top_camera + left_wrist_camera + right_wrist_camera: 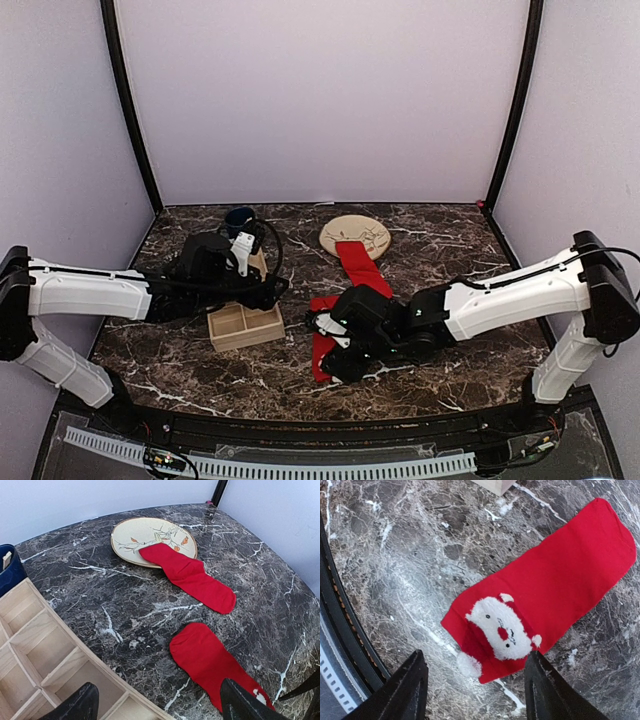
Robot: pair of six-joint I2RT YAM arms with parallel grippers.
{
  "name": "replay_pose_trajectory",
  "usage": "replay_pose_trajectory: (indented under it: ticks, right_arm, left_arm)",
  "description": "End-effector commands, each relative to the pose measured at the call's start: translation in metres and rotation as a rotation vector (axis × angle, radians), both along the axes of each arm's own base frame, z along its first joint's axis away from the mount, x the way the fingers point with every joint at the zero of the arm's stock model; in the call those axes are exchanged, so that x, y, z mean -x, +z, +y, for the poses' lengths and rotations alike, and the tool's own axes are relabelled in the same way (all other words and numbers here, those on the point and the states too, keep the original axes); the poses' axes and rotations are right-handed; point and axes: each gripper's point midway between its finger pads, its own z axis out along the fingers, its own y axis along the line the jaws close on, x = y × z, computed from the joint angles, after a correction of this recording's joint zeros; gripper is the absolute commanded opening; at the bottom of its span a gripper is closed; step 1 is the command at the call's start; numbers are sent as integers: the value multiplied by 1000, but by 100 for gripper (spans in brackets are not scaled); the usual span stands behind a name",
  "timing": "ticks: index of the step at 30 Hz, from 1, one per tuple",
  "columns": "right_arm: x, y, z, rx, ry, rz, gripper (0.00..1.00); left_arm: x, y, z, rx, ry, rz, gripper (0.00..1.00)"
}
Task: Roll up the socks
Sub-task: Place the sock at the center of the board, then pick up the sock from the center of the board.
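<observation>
Light is even and soft, prob. from overhead; no hard glare. Walls (320,100) read pale lilac, a bit washed out. The dark marble table (440,250) shows only a faint sheen, and shadows are hard to pick out on it. Overhead view is soft, w/ low detail. Left wrist view is sharp on the plate (150,537) and far sock (192,577). The table's far edge bows there, so wide-angle distortion. Left fingers (75,705) at the bottom are dark and blurred. Right wrist view is crispest: fuzzy white patch on the near sock (560,575) resolves well. Right fingers (405,690) are near-black, no surface detail.
</observation>
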Motion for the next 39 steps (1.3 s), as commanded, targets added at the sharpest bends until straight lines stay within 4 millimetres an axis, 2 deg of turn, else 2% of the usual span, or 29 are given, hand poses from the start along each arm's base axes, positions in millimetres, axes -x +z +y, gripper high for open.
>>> replay_pose_trajectory:
  ticks: [1, 3, 9, 14, 19, 22, 27, 31, 34, 35, 39]
  right_arm:
    - [-3, 8, -11, 17, -13, -44, 62]
    - [-3, 16, -18, 17, -4, -63, 63]
    - [11, -7, -46, 81, 53, -45, 57]
    - [23, -12, -55, 82, 119, -30, 55]
    - [21, -21, -53, 103, 154, -55, 55]
    - [21, -26, -51, 107, 179, -69, 54]
    - [18, -31, -43, 105, 212, -110, 54]
    - [14, -36, -39, 128, 234, -138, 53]
    - [12, -32, -33, 110, 248, -161, 51]
    - [12, -41, -33, 132, 256, -156, 50]
    - [10, -46, -29, 148, 280, -165, 45]
  left_arm:
    - [10, -6, -15, -26, -73, 11, 86]
    - [16, -10, -21, -49, -112, 13, 85]
    - [41, -30, -36, -142, -212, 27, 80]
    - [68, -44, -50, -208, -300, 27, 78]
    - [95, -56, -65, -305, -389, -16, 77]
    - [103, -62, -69, -330, -415, -23, 74]
    - [108, -65, -70, -318, -420, -27, 65]
    - [112, -65, -68, -300, -416, -26, 61]
    - [113, -66, -66, -289, -414, -25, 58]
    - [113, -67, -65, -289, -411, -23, 57]
    - [114, -68, -63, -279, -405, -18, 54]
